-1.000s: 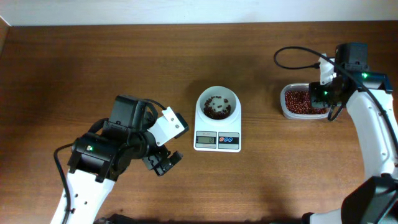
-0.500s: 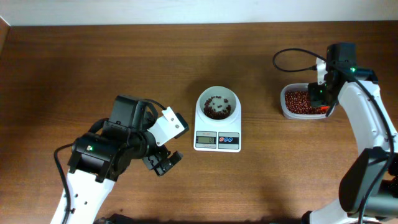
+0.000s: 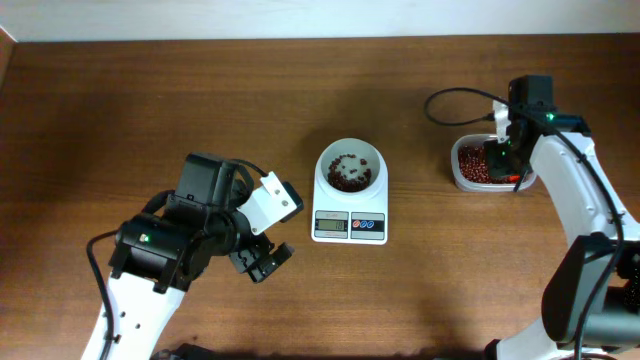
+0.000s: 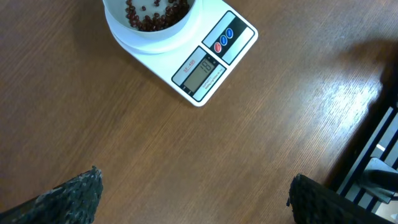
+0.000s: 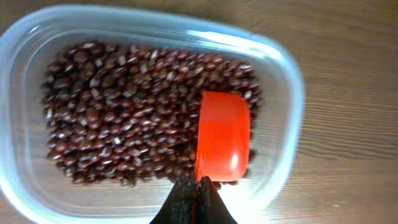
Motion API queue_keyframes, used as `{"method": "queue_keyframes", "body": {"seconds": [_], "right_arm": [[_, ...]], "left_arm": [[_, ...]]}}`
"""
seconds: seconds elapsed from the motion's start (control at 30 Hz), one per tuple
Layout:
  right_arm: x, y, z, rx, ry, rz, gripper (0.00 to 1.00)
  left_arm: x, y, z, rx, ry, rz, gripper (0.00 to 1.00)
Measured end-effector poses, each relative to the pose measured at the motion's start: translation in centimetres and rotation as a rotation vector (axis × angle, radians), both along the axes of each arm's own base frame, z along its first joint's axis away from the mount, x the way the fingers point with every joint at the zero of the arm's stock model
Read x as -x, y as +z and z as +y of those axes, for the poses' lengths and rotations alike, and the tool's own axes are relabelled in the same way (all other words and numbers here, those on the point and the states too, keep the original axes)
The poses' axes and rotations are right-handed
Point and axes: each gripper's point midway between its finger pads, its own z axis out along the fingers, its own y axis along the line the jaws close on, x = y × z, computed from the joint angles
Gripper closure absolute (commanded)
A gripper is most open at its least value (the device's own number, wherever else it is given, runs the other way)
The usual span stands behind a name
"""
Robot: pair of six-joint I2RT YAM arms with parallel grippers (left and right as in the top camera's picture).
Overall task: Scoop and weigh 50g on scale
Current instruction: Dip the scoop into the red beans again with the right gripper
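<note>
On scale point(image 3: 349, 226), bowl point(image 3: 350, 151) is holding few beans point(image 3: 348, 173); we are judging more scoops due. Right claw point(image 5: 196, 202) is clamping empty orange scoop point(image 5: 222, 134) in tub point(image 5: 292, 93); left claw point(image 4: 196, 193) is hanging apart, empty.

The table point(image 3: 150, 100) was brown with a streaked wood grain. The scale point(image 3: 349, 227) was white, its display point(image 4: 200, 68) grey with dark digits, two buttons point(image 4: 229, 33) blue and the other point(image 4: 218, 46) red. The bowl point(image 3: 351, 146) was white. The beans point(image 5: 112, 112) were dark red-brown, the tub point(image 5: 287, 81) clear, the scoop point(image 5: 222, 137) bright orange-red. The right arm point(image 3: 575, 190) was white with black parts, the left arm point(image 3: 130, 310) white and black too. The wall point(image 3: 300, 15) was white.
</note>
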Motion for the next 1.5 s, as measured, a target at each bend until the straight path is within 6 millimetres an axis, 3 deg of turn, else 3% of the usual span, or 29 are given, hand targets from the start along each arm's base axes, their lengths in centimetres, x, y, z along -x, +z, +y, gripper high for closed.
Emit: {"method": "queue_keyframes", "body": {"seconds": [0.2,0.37,0.6,0.9,1.3,1.5], "right_arm": [[-0.1,-0.4,2.5,-0.138,0.039,-0.004,0.96],[-0.1,-0.4,3.4,-0.195,0.048,-0.009,0.96],[-0.1,-0.3,2.1,-0.275,-0.015,-0.025,0.96],[0.3,0.4,-0.8,-0.506,-0.132,-0.088,0.96],[0.5,-1.2,1.2,-0.686,-0.112,-0.137,0.96],[0.6,-1.1,0.3,-0.712,-0.169,-0.149,0.96]], "left_arm": [[0.0,0.0,0.0,0.0,0.0,0.0,0.01],[0.0,0.0,0.0,0.0,0.0,0.0,0.01],[0.0,0.0,0.0,0.0,0.0,0.0,0.01],[0.0,0.0,0.0,0.0,0.0,0.0,0.01],[0.0,0.0,0.0,0.0,0.0,-0.001,0.01],[0.0,0.0,0.0,0.0,0.0,-0.001,0.01]]}}
